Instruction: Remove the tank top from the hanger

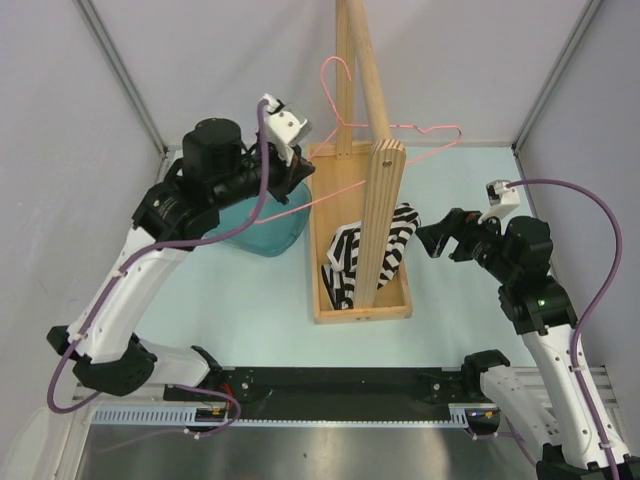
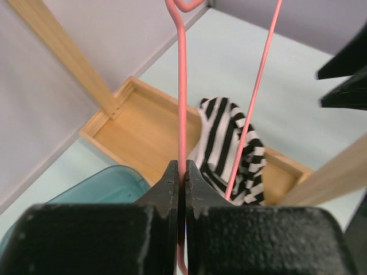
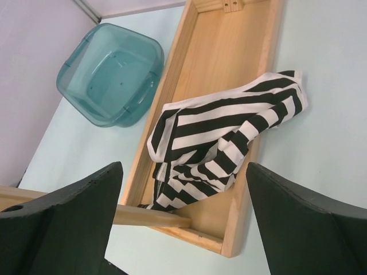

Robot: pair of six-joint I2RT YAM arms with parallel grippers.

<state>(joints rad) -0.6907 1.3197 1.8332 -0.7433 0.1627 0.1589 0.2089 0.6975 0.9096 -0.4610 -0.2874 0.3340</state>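
Black fingers of the left tool fill the bottom of its wrist view, pressed together on one thin wire of the pink hanger, with no gap beyond the wire itself. A second wire of the hanger runs free just to the right of the clamped one. Beyond them lies the wooden tray on the pale desk, and the hanger sits raised above the tray, bare of cloth. Its hook crosses the wooden upright that rises from the tray; whether it hangs on that upright I cannot tell. The tank top lies crumpled inside the tray, in the half nearer the arms and against the tray's right wall, one striped corner spilling over that wall onto the desk. It is apart from the hanger. The right tool hovers just right of the tray, above the garment's spilled corner, its fingers spread wide and holding nothing. A teal basin stands on the desk just left of the tray, partly under the left arm.
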